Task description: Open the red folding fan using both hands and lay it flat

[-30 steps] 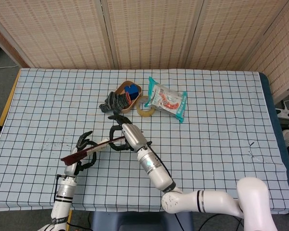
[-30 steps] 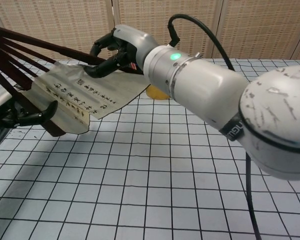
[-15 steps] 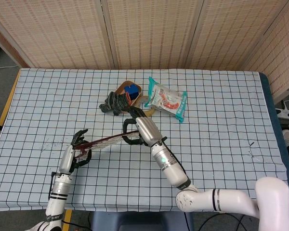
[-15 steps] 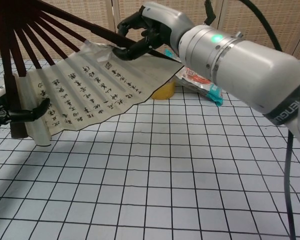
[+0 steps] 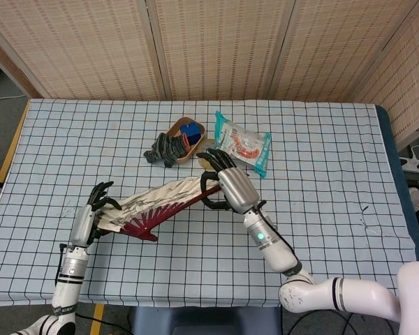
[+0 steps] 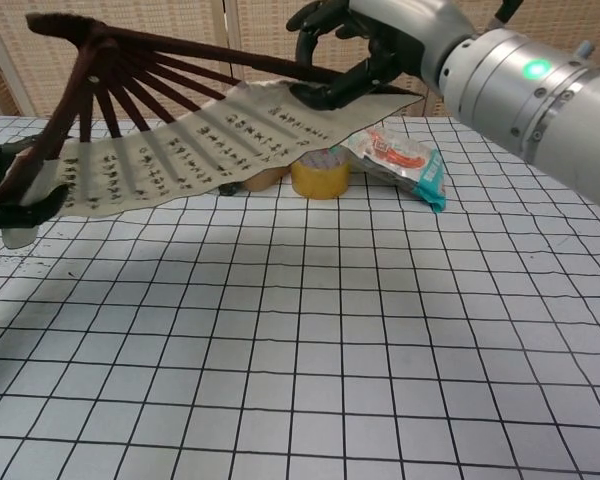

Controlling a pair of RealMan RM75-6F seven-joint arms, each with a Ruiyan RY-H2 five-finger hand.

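Observation:
The red folding fan [image 5: 153, 206] is spread wide and held above the checked tablecloth, its dark ribs meeting at a pivot [image 5: 149, 236] that points toward me. The chest view shows its pale leaf [image 6: 180, 150] with black writing. My right hand [image 5: 230, 185] grips the fan's right outer rib, seen high up in the chest view [image 6: 355, 50]. My left hand [image 5: 91, 213] holds the left outer rib and leaf edge, and shows at the left border of the chest view [image 6: 0, 190].
Behind the fan lie a yellow tape roll [image 6: 320, 175], a snack packet [image 5: 243, 145], a wooden bowl [image 5: 186, 132] with a blue item, and a dark grey knitted glove. A folding screen stands behind the table.
The fan has spread from narrowly open to wide. My right hand carried its rib to the right and further back; my left hand drew its end to the left.

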